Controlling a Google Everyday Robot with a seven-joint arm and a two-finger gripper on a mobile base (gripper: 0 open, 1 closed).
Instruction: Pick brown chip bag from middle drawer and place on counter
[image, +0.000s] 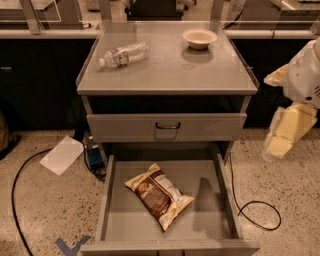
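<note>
The gripper (282, 137) hangs right of the counter (165, 70), wide open. Down-left of it, well apart, the brown chip bag (159, 195) lies slantwise in the middle drawer (212, 222). Best, I judge, to pinch across its dark centre and lift straight up, clear of the walls.

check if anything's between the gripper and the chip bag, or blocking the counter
Nothing visible blocks it. The gripper hangs right of the cabinet; the brown chip bag lies uncovered in the open middle drawer. On the counter, a water bottle and a bowl sit toward the back.
</note>
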